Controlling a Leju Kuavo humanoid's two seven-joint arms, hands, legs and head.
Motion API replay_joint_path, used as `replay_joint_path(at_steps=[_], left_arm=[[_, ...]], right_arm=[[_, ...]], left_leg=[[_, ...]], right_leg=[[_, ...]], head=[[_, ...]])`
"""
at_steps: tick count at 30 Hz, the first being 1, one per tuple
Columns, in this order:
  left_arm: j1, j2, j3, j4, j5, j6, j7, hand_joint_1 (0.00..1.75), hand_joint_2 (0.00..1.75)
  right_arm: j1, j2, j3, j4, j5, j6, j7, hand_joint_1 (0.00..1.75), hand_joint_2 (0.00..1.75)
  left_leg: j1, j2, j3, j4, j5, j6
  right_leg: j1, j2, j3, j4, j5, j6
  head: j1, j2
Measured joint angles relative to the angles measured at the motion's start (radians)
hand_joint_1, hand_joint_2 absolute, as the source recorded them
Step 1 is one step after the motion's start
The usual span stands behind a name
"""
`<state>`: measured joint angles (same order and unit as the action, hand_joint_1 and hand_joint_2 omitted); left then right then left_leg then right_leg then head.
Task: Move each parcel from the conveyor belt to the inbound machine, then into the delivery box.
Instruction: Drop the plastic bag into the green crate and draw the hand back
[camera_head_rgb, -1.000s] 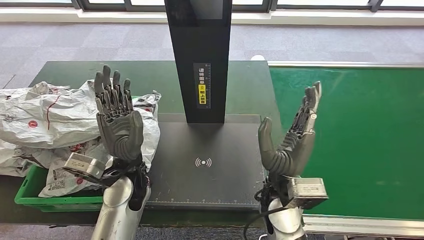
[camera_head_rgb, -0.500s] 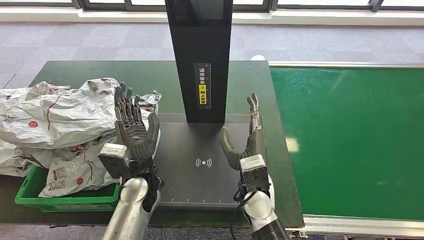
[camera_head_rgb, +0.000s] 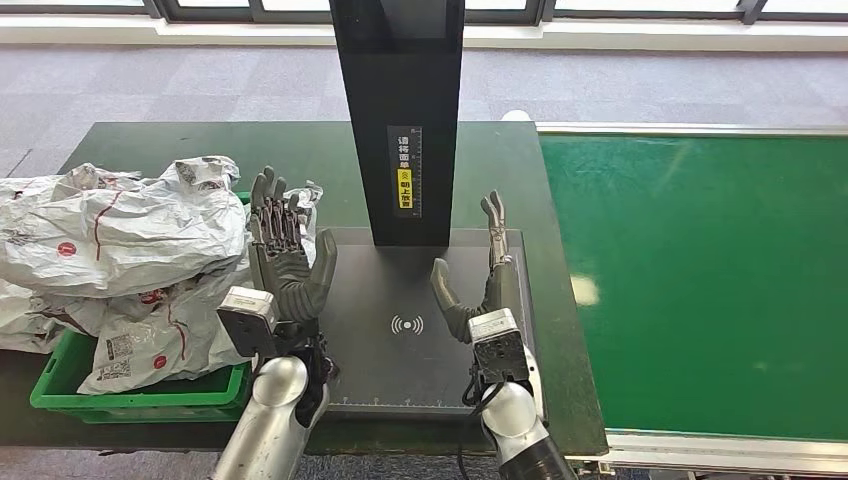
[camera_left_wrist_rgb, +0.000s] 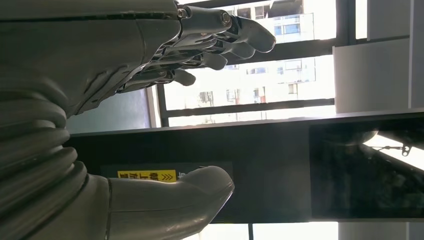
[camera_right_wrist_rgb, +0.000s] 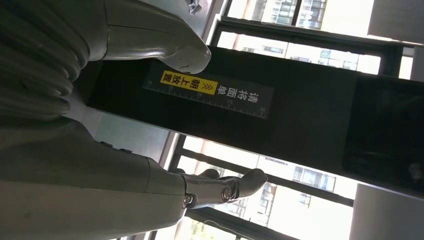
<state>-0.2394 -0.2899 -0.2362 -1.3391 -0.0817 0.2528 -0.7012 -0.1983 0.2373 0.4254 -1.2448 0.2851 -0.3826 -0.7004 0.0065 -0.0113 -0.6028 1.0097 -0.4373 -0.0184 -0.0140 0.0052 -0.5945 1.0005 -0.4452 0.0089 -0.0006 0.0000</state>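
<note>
- We see the parcels (camera_head_rgb: 120, 250), crumpled white bags with red marks and printed labels too small to read, heaped at nine o'clock in and over the green delivery box (camera_head_rgb: 130, 400).
- The inbound machine (camera_head_rgb: 420, 310) sits at the centre: a flat dark plate with a white wireless symbol, and a black column (camera_head_rgb: 400, 110) rising at twelve o'clock.
- The column carries a ruler strip with a yellow label (camera_right_wrist_rgb: 189, 83) bearing Chinese characters and arrows.
- Our left hand (camera_head_rgb: 288, 265) stands upright over the plate's nine o'clock edge, fingers spread, holding nothing.
- Our right hand (camera_head_rgb: 480, 285) stands upright over the plate toward three o'clock, fingers apart, thumb turned inward, holding nothing.
- The green conveyor belt (camera_head_rgb: 700, 280) lies at three o'clock.
- A dark green worktop (camera_head_rgb: 300, 150) carries the machine; grey carpet (camera_head_rgb: 200, 80) and window frames lie beyond.
</note>
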Motion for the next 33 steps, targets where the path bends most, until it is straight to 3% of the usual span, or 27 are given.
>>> replay_joint_path(at_steps=[4,5,8,9,28,29,32,33], left_arm=[[-0.003,0.0,-0.015,0.002,-0.012,-0.02,0.0,1.75,1.75],[-0.004,0.0,-0.021,0.004,-0.018,-0.036,0.0,1.46,1.75],[-0.01,0.0,-0.042,0.018,-0.045,-0.078,0.0,0.15,1.75],[-0.012,0.0,-0.051,0.026,-0.057,-0.084,0.0,0.0,1.75],[-0.023,-0.002,-0.077,0.1,-0.073,-0.074,0.0,0.0,1.75],[-0.023,-0.002,-0.077,0.102,-0.072,-0.077,0.0,0.0,1.75],[-0.024,-0.002,-0.076,0.108,-0.072,-0.089,0.0,1.31,1.75],[-0.024,-0.002,-0.076,0.109,-0.072,-0.094,0.0,1.75,1.75]], right_arm=[[-0.005,0.0,0.016,0.006,0.016,0.03,0.0,1.75,1.75],[-0.007,0.0,0.023,0.009,0.024,0.041,0.0,1.31,1.75],[-0.014,0.0,0.048,0.016,0.04,0.067,0.0,0.0,1.75],[-0.016,0.0,0.055,0.018,0.045,0.073,0.0,0.0,1.75],[-0.038,0.006,0.072,0.08,0.072,0.102,0.0,0.0,1.75],[-0.039,0.006,0.072,0.082,0.071,0.101,0.0,0.44,1.75],[-0.042,0.006,0.072,0.089,0.061,0.098,0.0,1.75,1.75],[-0.043,0.006,0.073,0.091,0.055,0.1,0.0,1.75,1.75]], left_leg=[[0.0,0.0,0.0,0.0,0.0,0.0],[0.0,0.0,0.0,0.0,0.0,0.0],[0.0,0.0,0.0,0.0,0.0,0.0],[0.0,0.0,0.0,0.0,0.0,0.0],[0.0,0.0,0.0,0.0,0.0,0.0],[0.0,0.0,0.0,0.0,0.0,0.0],[0.0,0.0,0.0,0.0,0.0,0.0],[0.0,0.0,0.0,0.0,0.0,0.0]], right_leg=[[0.0,0.0,0.0,0.0,0.0,0.0],[0.0,0.0,0.0,0.0,0.0,0.0],[0.0,0.0,0.0,0.0,0.0,0.0],[0.0,0.0,0.0,0.0,0.0,0.0],[0.0,0.0,0.0,0.0,0.0,0.0],[0.0,0.0,0.0,0.0,0.0,0.0],[0.0,0.0,0.0,0.0,0.0,0.0],[0.0,0.0,0.0,0.0,0.0,0.0]], head=[[0.0,0.0],[0.0,0.0],[0.0,0.0],[0.0,0.0],[0.0,0.0],[0.0,0.0],[0.0,0.0],[0.0,0.0]])
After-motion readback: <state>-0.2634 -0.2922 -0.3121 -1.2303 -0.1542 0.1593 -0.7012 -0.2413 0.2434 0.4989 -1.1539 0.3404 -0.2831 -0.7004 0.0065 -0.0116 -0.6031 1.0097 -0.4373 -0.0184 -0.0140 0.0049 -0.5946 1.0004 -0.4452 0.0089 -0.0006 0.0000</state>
